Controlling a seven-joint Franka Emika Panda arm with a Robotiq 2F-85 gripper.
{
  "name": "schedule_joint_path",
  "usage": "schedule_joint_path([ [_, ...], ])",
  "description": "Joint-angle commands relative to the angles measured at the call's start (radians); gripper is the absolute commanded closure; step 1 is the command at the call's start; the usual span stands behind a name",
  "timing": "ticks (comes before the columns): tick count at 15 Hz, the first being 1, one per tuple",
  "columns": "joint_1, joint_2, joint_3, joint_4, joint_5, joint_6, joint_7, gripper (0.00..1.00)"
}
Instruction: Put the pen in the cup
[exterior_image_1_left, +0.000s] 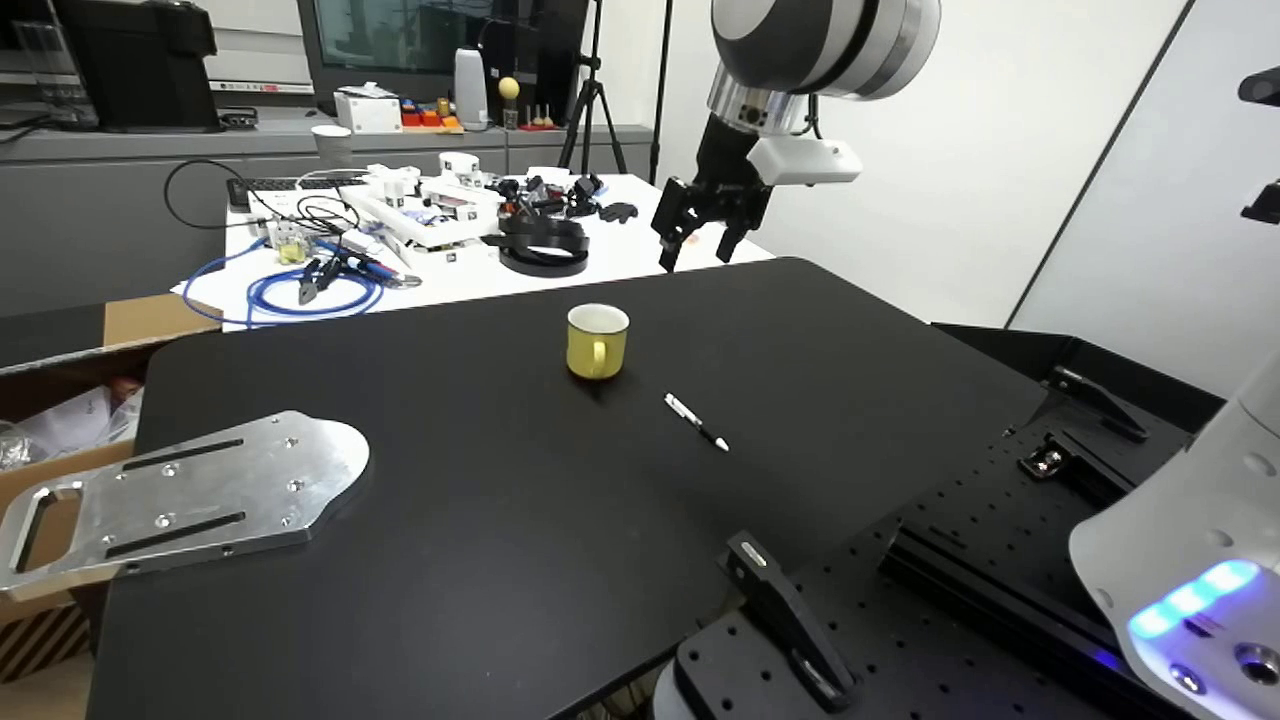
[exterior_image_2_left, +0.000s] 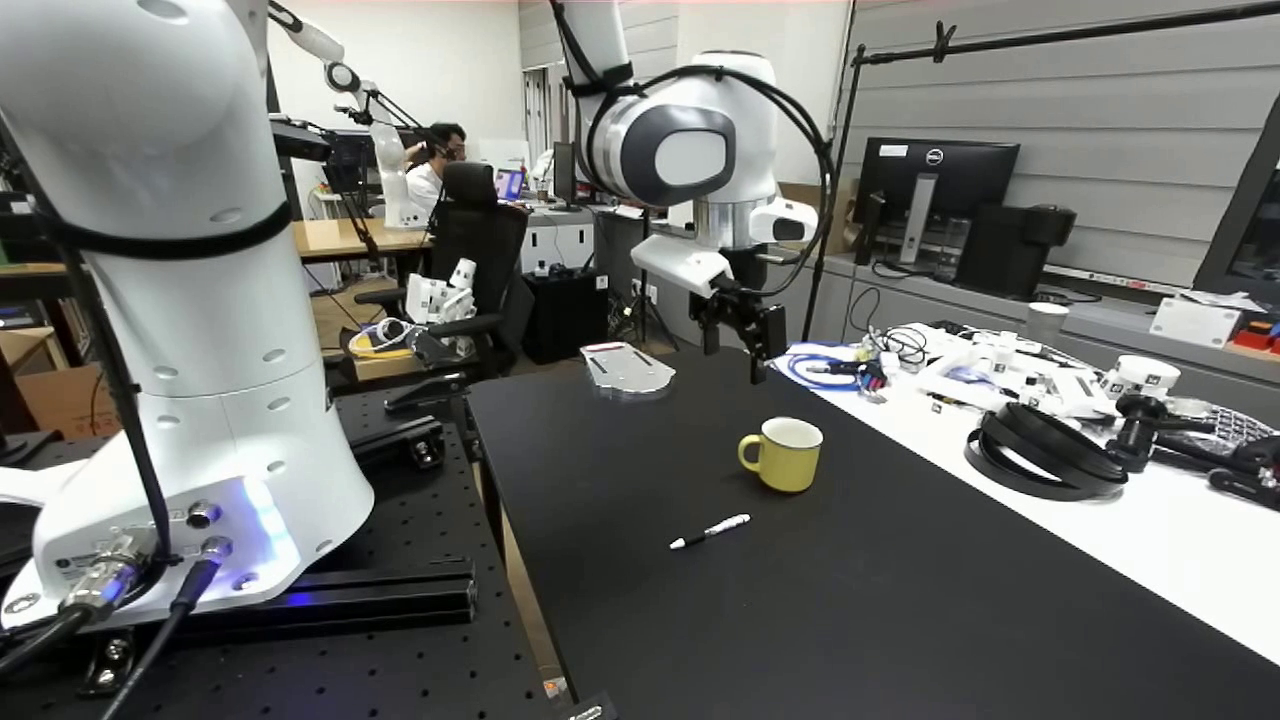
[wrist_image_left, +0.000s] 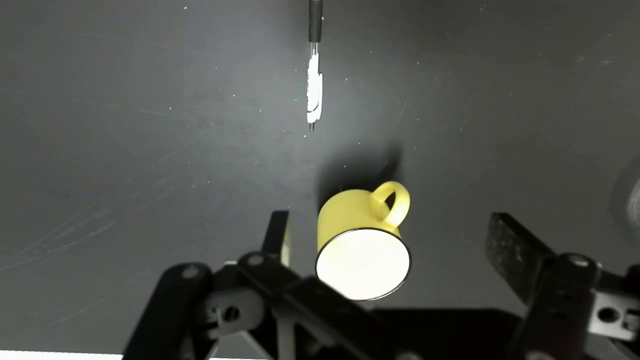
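The yellow cup with white inside stands upright on the black table, seen in both exterior views (exterior_image_1_left: 585, 350) (exterior_image_2_left: 790, 462); it also shows in the wrist view (wrist_image_left: 345, 215). The white and black pen lies flat on the table near the cup, in both exterior views (exterior_image_1_left: 684, 410) (exterior_image_2_left: 722, 526); in the wrist view the pen (wrist_image_left: 314, 90) is cut by the top edge. My gripper (exterior_image_1_left: 696, 260) is open and empty, high above the table, also seen in an exterior view (exterior_image_2_left: 736, 360). In the wrist view the cup appears between the wide-apart fingers (wrist_image_left: 392, 235), well below them.
A silver metal plate lies on the black table, in both exterior views (exterior_image_1_left: 250, 470) (exterior_image_2_left: 627, 370). A white table (exterior_image_1_left: 620, 235) holding cables, tools and parts adjoins the black table. Black clamps (exterior_image_1_left: 790, 620) and the robot base (exterior_image_1_left: 1200, 530) stand along the near side.
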Motion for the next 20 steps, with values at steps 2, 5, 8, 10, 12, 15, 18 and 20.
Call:
schedule_joint_path([
  [2,-0.025,0.122,0.023,0.017,-0.047,0.07,0.057,0.0],
  [5,-0.003,0.233,0.011,0.021,-0.07,0.164,0.087,0.0],
  [8,-0.011,0.338,0.019,0.035,-0.071,0.259,0.106,0.0],
  [10,-0.004,0.405,0.001,0.054,-0.072,0.314,0.114,0.0],
  [12,-0.019,0.47,0.0,0.085,-0.077,0.349,0.11,0.0],
  [15,-0.048,0.559,0.007,0.156,-0.083,0.351,0.108,0.0],
  [18,-0.077,0.639,0.023,0.234,-0.09,0.335,0.11,0.0],
  [20,-0.091,0.683,0.034,0.275,-0.095,0.328,0.112,0.0],
])
